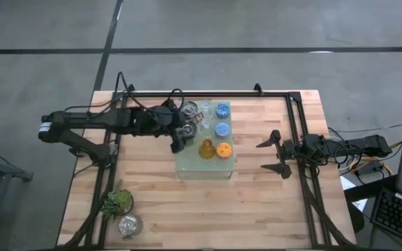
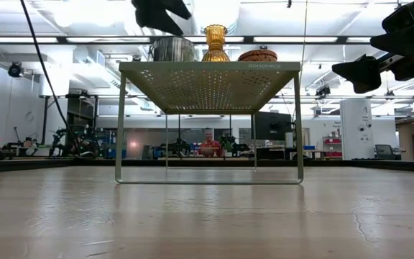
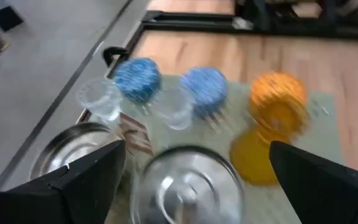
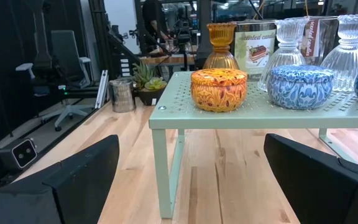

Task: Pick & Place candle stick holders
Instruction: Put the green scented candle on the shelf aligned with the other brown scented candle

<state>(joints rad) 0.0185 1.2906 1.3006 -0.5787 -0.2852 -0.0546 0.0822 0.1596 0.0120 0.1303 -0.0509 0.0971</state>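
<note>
A pale green perforated board [image 1: 204, 167] stands on legs at the table's middle. On it are two silver holders [image 1: 188, 109] [image 1: 188, 129], two clear glass ones [image 1: 204, 108], two blue ones [image 1: 222, 109], an amber one [image 1: 206, 148] and an orange one [image 1: 223, 149]. A third silver holder [image 1: 128, 224] stands on the table at the near left. My left gripper [image 3: 194, 149] is open above the board's left side, over a silver holder [image 3: 188, 183], its fingers on either side of it and apart from it. My right gripper [image 1: 274, 155] is open and empty to the right of the board.
A potted green succulent stands beside the third silver holder at the near left. A black frame rail [image 1: 208, 93] runs along the table's far edge and down both sides. Bare wood lies between the board and my right gripper.
</note>
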